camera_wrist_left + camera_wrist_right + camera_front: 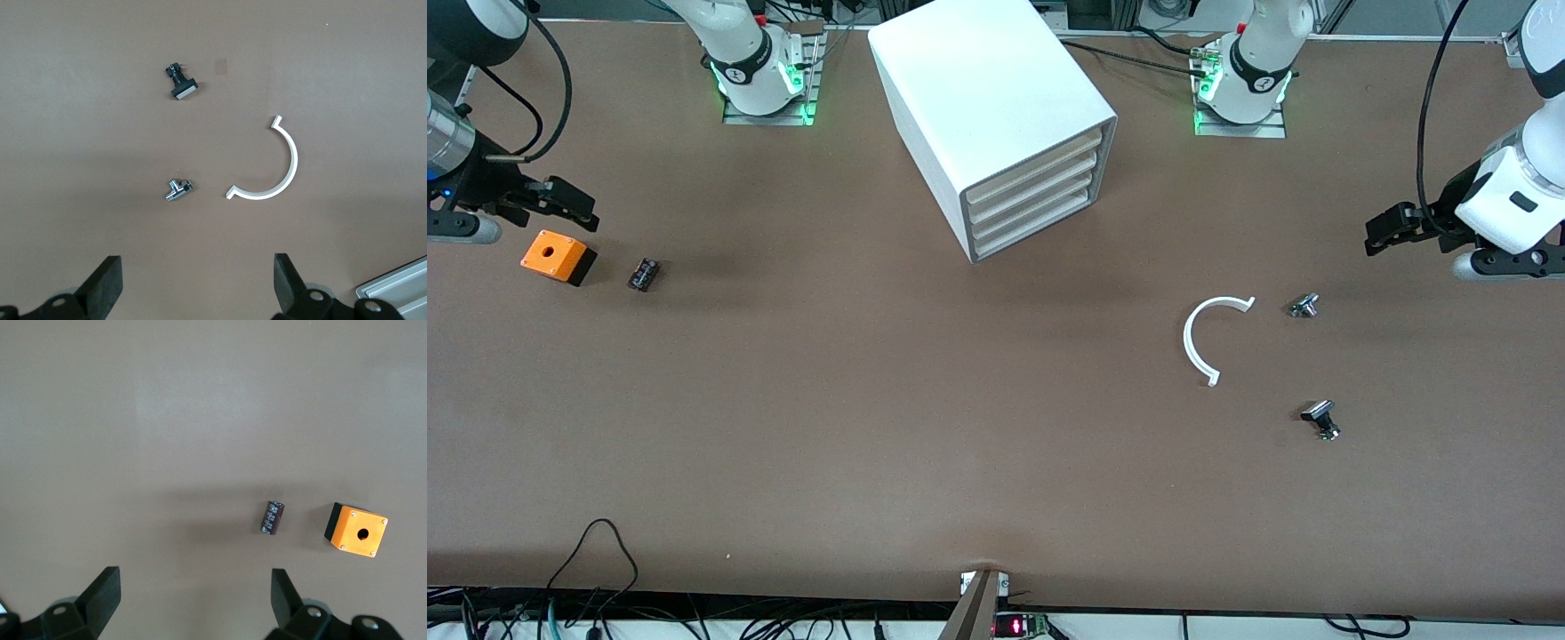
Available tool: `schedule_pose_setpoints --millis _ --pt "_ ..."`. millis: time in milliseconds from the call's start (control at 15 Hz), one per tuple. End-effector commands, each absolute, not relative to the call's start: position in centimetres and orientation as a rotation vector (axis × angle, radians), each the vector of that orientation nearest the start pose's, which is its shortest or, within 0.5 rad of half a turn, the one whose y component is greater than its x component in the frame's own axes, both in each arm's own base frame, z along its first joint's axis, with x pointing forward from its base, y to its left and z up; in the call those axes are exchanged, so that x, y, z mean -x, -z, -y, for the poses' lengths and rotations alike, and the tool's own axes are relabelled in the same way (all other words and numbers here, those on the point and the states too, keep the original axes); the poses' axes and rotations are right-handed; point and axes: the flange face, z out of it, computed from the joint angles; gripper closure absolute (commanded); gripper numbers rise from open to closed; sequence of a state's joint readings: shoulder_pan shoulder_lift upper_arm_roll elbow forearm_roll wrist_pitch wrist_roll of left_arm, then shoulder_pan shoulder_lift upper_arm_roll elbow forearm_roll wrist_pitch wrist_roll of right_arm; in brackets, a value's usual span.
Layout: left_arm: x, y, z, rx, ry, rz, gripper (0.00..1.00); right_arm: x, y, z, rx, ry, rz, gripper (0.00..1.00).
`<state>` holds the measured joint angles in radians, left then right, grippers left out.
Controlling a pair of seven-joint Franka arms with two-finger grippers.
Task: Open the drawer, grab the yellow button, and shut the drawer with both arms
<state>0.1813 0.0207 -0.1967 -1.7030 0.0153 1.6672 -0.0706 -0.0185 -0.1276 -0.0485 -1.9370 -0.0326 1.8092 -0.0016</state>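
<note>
The white cabinet (996, 98) stands at the middle of the table near the arms' bases. Its uppermost drawer (1040, 163) is shut, like the three below it. The button lies in plain view. My left gripper (1380, 236) hangs open and empty over the table at the left arm's end; in the left wrist view (198, 280) nothing lies between its fingers. My right gripper (574, 206) hangs open and empty at the right arm's end, above and beside an orange cube (558, 256); in the right wrist view (197, 593) it is empty too.
The orange cube with a hole (357, 531) and a small dark cylinder (643, 274) lie at the right arm's end. A white curved piece (1240, 304), the black-and-silver button and a small metal piece lie toward the left arm's end. Cables run along the table's front edge.
</note>
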Motion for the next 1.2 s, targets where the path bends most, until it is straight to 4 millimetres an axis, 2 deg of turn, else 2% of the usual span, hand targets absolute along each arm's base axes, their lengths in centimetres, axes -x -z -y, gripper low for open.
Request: schedule_pose_setpoints --millis 0,533,667,867,1133 --pt "-56.5 -56.4 0.2 3.094 -0.052 0.042 0.0 -51.4 -54.2 4.0 3.147 0.014 -0.074 0.0" --pt "-56.9 -56.5 0.2 3.096 -0.049 0.043 0.0 -51.4 -54.3 3.9 3.145 -0.013 -0.077 0.0" --pt "-57.1 -55.8 0.5 3.098 -0.067 0.035 0.0 -51.5 -54.2 4.0 3.145 -0.015 -0.074 0.0" --pt "-58.4 -52.4 2.8 3.103 -0.154 -0.041 0.0 -51.9 -54.0 4.0 3.147 -0.01 -0.074 0.0" --pt "-58.4 -51.9 4.3 3.106 -0.178 -0.081 0.0 -52.3 -54.2 4.1 3.148 -0.008 -0.074 0.0"
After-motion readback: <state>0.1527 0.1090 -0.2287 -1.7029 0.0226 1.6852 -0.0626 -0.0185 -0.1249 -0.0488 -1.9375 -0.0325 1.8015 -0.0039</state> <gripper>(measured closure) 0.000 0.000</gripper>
